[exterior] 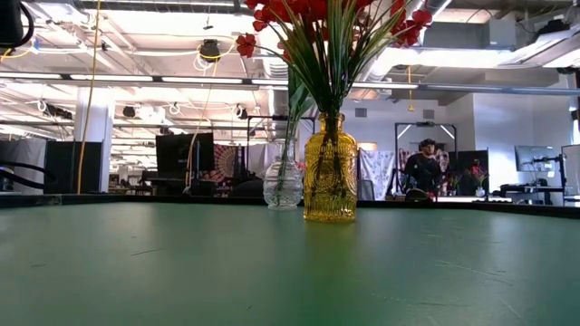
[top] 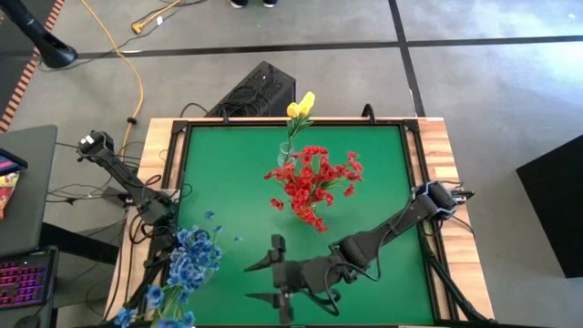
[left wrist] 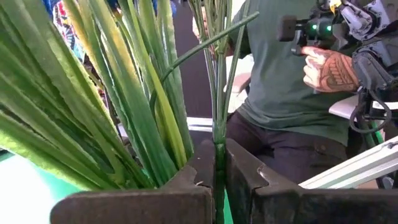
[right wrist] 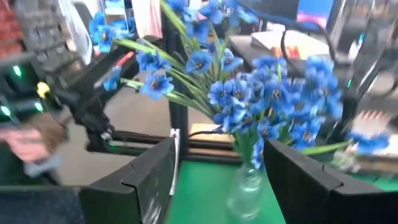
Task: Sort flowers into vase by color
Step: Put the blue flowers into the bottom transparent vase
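Left end effector (left wrist: pixel 217 180) clamps blue flowers (top: pixel 187 260) by thin stems at worktop's near-left corner; light, floppy. Right end effector (top: pixel 269 281) spread, empty.

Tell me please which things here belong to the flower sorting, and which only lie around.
Belong to the job:
- blue flowers
- red flowers in amber vase
- yellow flowers in clear vase

Just lying about:
- yellow cable
- black box
- keyboard
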